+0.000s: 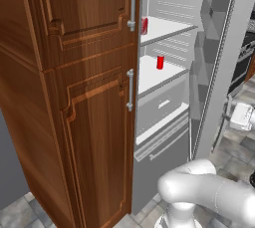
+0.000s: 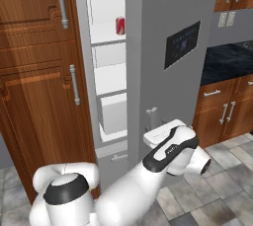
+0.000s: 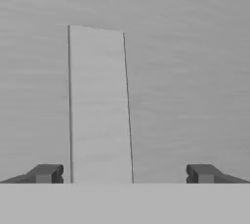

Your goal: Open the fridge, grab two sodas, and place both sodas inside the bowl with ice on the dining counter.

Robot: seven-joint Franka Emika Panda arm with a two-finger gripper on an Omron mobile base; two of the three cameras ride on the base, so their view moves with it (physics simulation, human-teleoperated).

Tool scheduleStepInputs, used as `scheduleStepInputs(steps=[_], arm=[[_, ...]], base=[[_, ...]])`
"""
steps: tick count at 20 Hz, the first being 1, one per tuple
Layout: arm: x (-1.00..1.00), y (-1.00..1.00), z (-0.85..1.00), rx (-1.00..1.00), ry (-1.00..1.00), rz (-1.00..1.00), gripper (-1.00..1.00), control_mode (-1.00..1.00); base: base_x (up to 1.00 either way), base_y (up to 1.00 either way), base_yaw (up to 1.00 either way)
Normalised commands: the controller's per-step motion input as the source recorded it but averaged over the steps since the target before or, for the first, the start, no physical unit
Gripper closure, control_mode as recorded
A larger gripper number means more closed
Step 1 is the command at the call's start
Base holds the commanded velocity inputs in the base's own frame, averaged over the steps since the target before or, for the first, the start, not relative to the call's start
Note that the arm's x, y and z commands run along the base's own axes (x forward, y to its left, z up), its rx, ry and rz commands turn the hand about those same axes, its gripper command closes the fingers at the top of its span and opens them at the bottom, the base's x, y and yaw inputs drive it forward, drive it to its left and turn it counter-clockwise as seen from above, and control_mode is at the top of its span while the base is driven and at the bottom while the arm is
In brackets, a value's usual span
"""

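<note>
Fridge (image 1: 164,102) stands open, its door (image 1: 224,62) swung wide with free room before the white shelves. One soda (image 1: 144,25) sits on the upper shelf's left edge, another (image 1: 160,62) mid-shelf below. The gripper (image 3: 124,174) is spread, the slim door handle (image 3: 99,105) between its fingertips. The right base view hides the lower can.

White rounded arm (image 2: 148,175) (black joint bands)

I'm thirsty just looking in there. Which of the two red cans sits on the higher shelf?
The can at the left edge of the fridge opening, beside the cabinet. The other can stands one shelf below, farther right.
</note>
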Motion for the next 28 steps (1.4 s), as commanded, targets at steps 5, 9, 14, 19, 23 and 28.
scheduleStepInputs(steps=[5,9,14,19,23,28], arm=[[-0.87,0.01,0.36,0.00,-0.12,0.01,-1.00,-1.00],[-0.57,0.03,0.59,-0.02,-0.09,0.00,-1.00,-1.00],[-0.72,0.03,0.71,-0.03,-0.14,0.00,-1.00,-1.00],[-0.91,0.21,0.75,-0.10,-0.17,0.00,-1.00,-1.00],[-0.84,0.33,0.76,-0.15,-0.15,-0.01,-1.00,-1.00],[-0.52,0.53,0.78,-0.17,-0.05,-0.05,-1.00,-1.00]], base=[[0.00,0.00,0.00],[0.00,0.00,0.00],[0.00,0.00,0.00],[0.00,0.00,0.00],[0.00,0.00,0.00],[0.00,0.00,0.00]])
